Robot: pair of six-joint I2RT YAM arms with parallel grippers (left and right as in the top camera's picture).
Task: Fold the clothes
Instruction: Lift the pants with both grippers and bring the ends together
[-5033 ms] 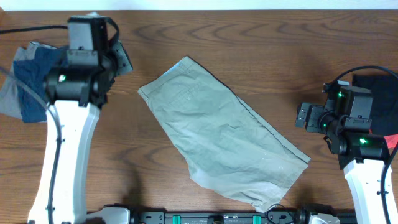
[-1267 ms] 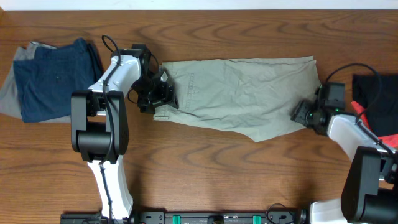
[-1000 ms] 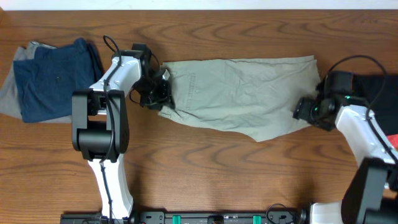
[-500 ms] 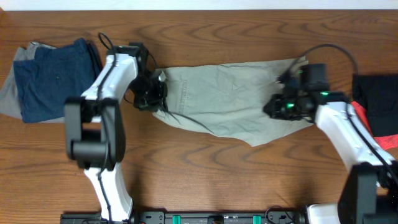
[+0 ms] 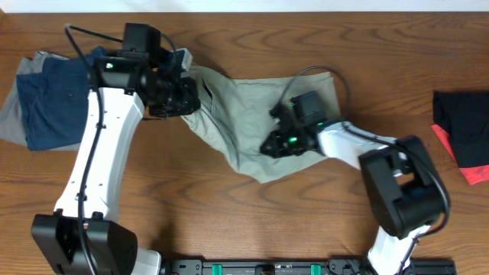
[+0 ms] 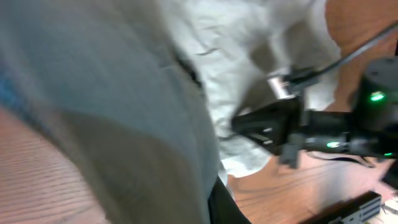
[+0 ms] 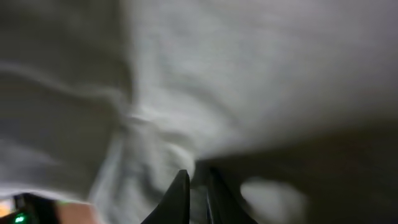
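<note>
Of the clothes, the khaki trousers (image 5: 244, 114) lie bunched across the table's middle. My left gripper (image 5: 187, 93) is shut on their left end, which is raised off the wood. My right gripper (image 5: 273, 145) is shut on the trousers' middle. The left wrist view is blurred and filled with khaki cloth (image 6: 124, 93), with the right arm (image 6: 323, 134) beyond it. In the right wrist view my gripper (image 7: 198, 186) has its two dark fingers almost together with pale cloth (image 7: 249, 74) around them.
A navy blue garment (image 5: 57, 95) lies on a grey garment (image 5: 11, 114) at the far left. A black cloth (image 5: 458, 114) with a red piece (image 5: 467, 162) lies at the right edge. The left arm's white link (image 5: 92, 176) crosses the table's left side.
The right gripper moved left and shut on the trousers' middle. The left gripper moved down and toward the table's middle. The trousers went from stretched flat to bunched.
</note>
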